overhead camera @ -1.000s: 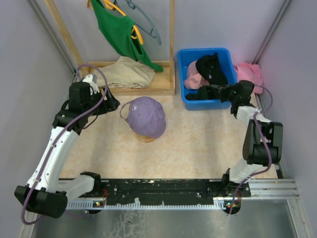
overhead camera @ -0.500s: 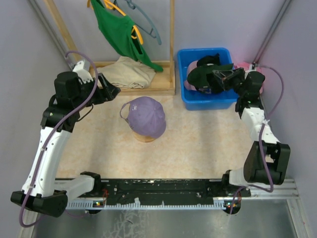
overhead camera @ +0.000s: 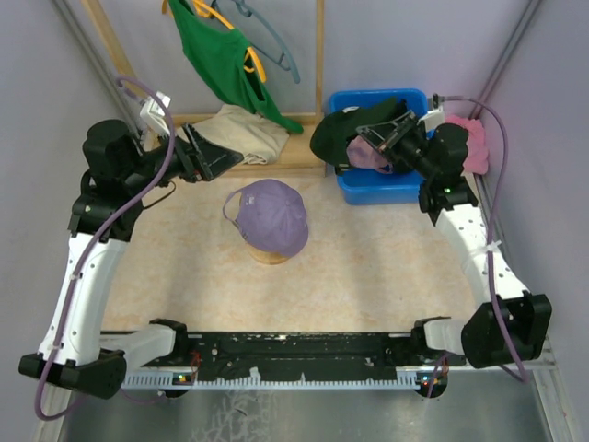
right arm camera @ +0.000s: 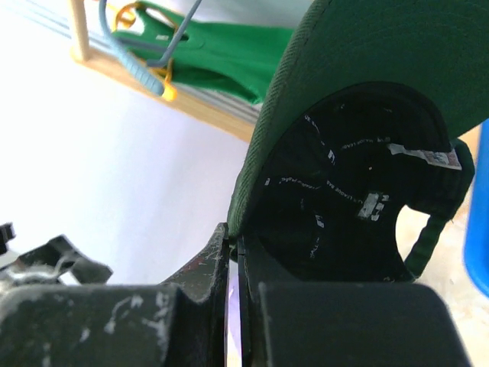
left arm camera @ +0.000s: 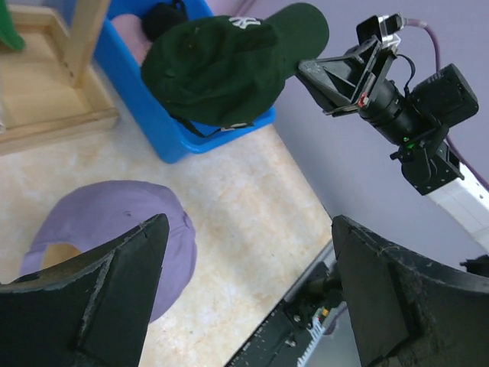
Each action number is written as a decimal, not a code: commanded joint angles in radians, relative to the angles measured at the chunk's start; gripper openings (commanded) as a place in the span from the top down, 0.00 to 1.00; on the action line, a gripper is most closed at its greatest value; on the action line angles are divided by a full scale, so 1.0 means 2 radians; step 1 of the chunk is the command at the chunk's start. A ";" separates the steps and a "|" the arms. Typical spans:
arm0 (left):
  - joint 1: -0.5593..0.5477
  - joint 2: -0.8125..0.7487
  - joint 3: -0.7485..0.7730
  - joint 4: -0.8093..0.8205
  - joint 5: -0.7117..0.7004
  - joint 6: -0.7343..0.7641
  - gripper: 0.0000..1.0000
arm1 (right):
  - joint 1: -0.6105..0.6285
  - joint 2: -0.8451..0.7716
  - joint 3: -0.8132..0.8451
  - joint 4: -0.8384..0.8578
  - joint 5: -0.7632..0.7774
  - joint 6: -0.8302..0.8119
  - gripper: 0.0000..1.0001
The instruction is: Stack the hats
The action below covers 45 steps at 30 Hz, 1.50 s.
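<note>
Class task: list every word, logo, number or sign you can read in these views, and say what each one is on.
White logo on the front of the dark cap: interlocked letters, perhaps "NY", too small to read for sure.
White labels and printed tape inside the same cap, right wrist view: too blurred to read.
No other text can be read in any view.

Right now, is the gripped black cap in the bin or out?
Out: the right gripper holds the black cap by its brim, up over the blue bin's left edge.
</note>
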 commanded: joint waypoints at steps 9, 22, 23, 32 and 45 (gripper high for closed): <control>-0.002 0.032 -0.092 0.213 0.130 -0.175 0.07 | 0.105 -0.087 0.006 0.074 0.074 -0.073 1.00; -0.002 0.029 -0.186 0.497 0.153 -0.449 0.03 | 0.229 -0.051 0.002 0.207 0.129 -0.115 1.00; -0.002 0.029 -0.186 0.501 0.151 -0.453 0.03 | 0.237 -0.046 0.004 0.214 0.132 -0.116 1.00; -0.002 0.038 -0.179 0.492 0.140 -0.434 0.03 | 0.310 -0.021 0.010 0.246 0.151 -0.151 1.00; -0.002 0.041 -0.170 0.428 0.103 -0.361 0.21 | 0.367 -0.036 -0.017 0.230 0.150 -0.198 1.00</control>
